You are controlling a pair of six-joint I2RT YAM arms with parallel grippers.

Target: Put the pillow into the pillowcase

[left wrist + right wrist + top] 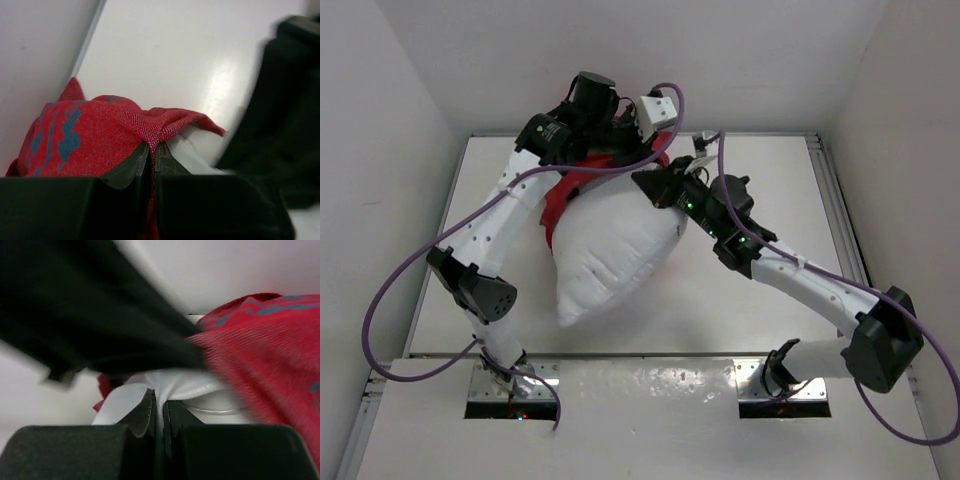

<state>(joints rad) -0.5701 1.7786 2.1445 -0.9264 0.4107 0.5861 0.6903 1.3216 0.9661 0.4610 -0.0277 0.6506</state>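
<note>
In the top view, the plump white soft pillow (615, 255) hangs mid-frame above the white table (750, 310). Its upper end meets the bright red printed fabric pillowcase (557, 205), bunched at upper centre. Our left gripper (151, 152) is clenched on the pillowcase hem. Our right gripper (159, 402) pinches white cloth, which we judge to be a pillow corner. We should draw the hem down-frame over the pillow while feeding the corner deeper, in short pulls so neither pinch slips.
</note>
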